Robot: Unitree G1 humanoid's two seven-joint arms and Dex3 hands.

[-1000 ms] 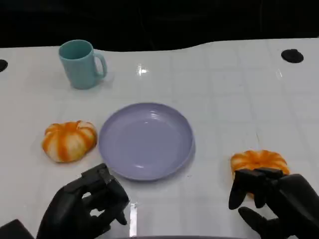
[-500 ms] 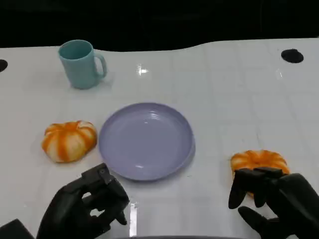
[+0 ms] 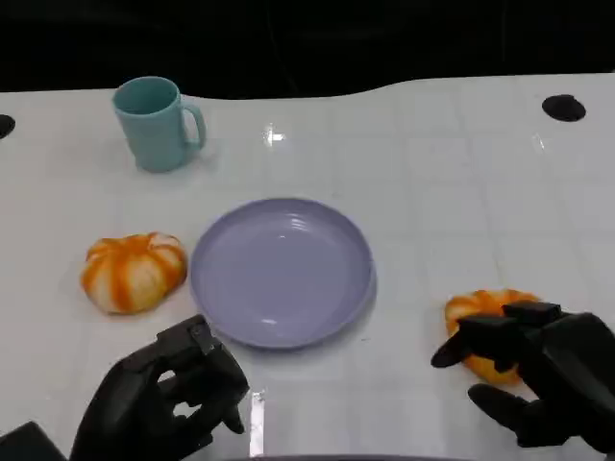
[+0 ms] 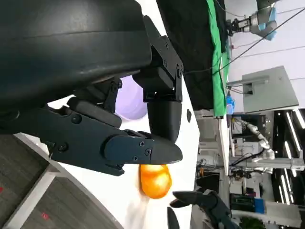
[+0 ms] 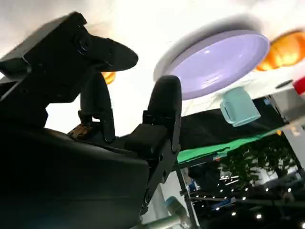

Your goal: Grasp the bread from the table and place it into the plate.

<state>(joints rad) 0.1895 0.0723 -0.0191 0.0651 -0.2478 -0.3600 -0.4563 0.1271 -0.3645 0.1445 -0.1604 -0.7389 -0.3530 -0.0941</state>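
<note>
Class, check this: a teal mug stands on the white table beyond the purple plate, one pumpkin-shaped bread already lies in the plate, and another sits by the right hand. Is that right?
Not quite. The purple plate holds nothing. In the head view one pumpkin-shaped bread lies on the white table beside the plate, on the left hand's side. The teal mug and the other bread by the right hand are as stated.

Robotics lab, robot arm point(image 4: 259, 16) on stand, green backdrop point(image 4: 217, 57)

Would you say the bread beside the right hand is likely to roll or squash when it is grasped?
The bread looks domed and lobed, sitting flat, so it probably won't roll. Its glossy surface may be slippery. The right hand probably needs a gentle grip, since bread may squash.
</note>
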